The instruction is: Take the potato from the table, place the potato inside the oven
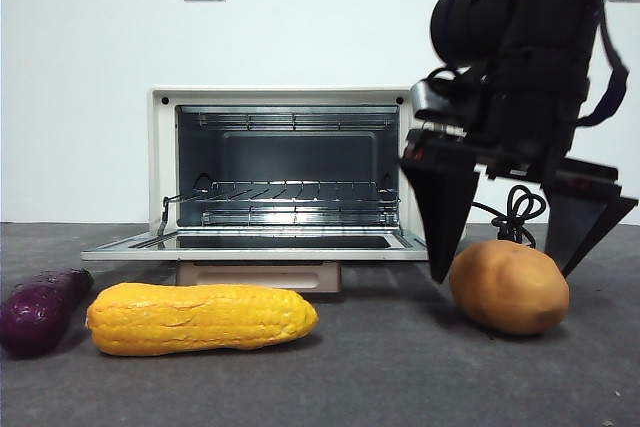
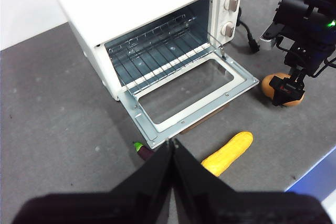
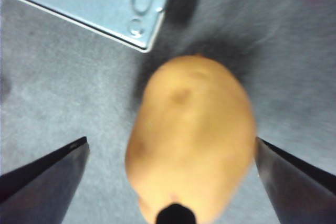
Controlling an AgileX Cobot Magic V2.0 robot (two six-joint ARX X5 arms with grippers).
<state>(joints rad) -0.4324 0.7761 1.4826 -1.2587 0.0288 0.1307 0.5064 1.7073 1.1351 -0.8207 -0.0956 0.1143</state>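
Observation:
The brown-orange potato (image 1: 509,287) lies on the dark grey table (image 1: 400,367), right of the oven's open door. My right gripper (image 1: 505,247) hangs over it, open, one jaw on each side and neither touching; the right wrist view shows the potato (image 3: 191,137) large between the spread jaws. The cream-white oven (image 1: 285,172) stands open with its door (image 1: 255,244) folded flat and a wire rack inside. My left gripper (image 2: 172,148) is shut and empty, held high in front of the oven (image 2: 152,30). From there the potato (image 2: 281,88) shows partly behind the right gripper (image 2: 290,88).
A yellow corn cob (image 1: 200,318) lies in front of the oven door, with a dark purple eggplant (image 1: 40,309) to its left. The oven's black cord (image 1: 515,212) coils behind the potato. The table's edge (image 2: 310,171) runs close past the corn.

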